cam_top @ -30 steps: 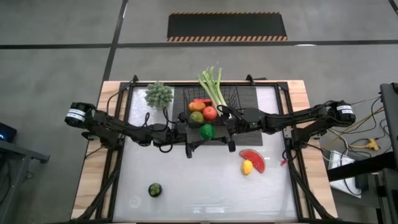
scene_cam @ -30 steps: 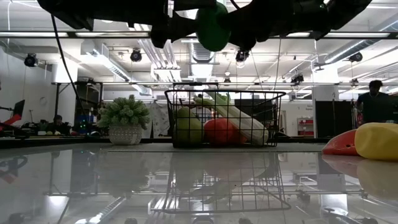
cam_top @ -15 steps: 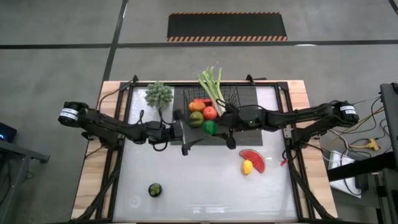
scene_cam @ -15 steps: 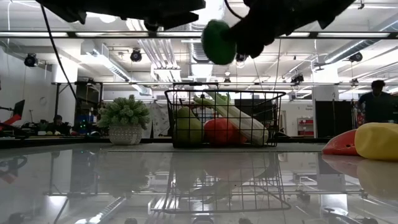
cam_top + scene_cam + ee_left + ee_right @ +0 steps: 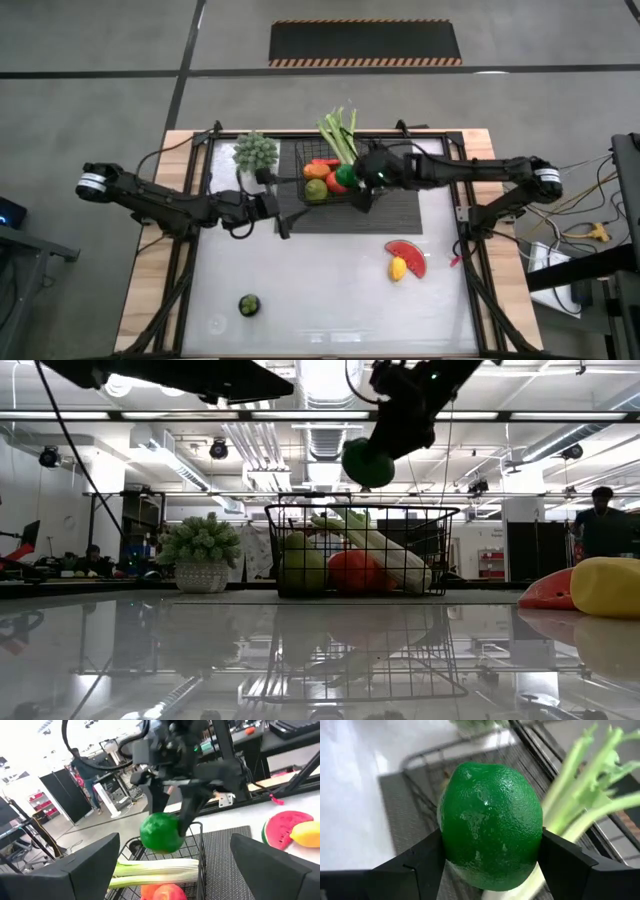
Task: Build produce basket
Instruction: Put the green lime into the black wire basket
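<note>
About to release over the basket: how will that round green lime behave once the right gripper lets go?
The round green lime, clamped between the right gripper's fingers, looks glossy and smooth, so probably slippery. Being nearly spherical, it will likely roll on landing. The black wire-mesh basket and the fruit already inside should probably stop it.

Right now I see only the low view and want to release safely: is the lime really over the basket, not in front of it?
Observer: Yes. From above, the lime sits within the basket outline, near its front side.
Operator: What lies under it?
Observer: The right wrist view shows celery just past the lime, which the right tool grips.
Operator: Is the left tool clear?
Observer: From above, the left tool is open, outside the basket's left front corner.
</note>
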{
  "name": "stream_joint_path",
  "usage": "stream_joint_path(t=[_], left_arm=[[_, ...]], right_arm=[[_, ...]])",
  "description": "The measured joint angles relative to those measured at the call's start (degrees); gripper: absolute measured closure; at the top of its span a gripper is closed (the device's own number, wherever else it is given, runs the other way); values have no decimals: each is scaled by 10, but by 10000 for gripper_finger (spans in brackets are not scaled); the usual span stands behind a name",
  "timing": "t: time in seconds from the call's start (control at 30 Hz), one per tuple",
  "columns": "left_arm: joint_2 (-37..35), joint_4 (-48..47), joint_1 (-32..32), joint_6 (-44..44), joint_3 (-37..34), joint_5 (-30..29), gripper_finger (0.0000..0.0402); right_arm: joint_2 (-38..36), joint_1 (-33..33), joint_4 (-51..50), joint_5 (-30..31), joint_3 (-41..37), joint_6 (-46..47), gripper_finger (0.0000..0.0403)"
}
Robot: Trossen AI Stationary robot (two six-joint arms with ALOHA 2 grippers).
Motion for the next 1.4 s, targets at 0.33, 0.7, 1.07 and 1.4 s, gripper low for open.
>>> stream_joint_path(t=[0.33,0.7,1.07,1.4], left_arm=[[-73,41,0,-16,-65,0,40],[-83,39,0,-31,-85,1,40],[-83,39,-1,-32,-85,1,40],[-83,39,-1,-33,-85,1,40]], right_arm=[[147,-77,-104,-155,141,-57,142],[238,-96,-200,-164,226,-85,133],[232,-96,-203,-164,228,-85,61],[230,-96,-227,-164,257,-85,65]])
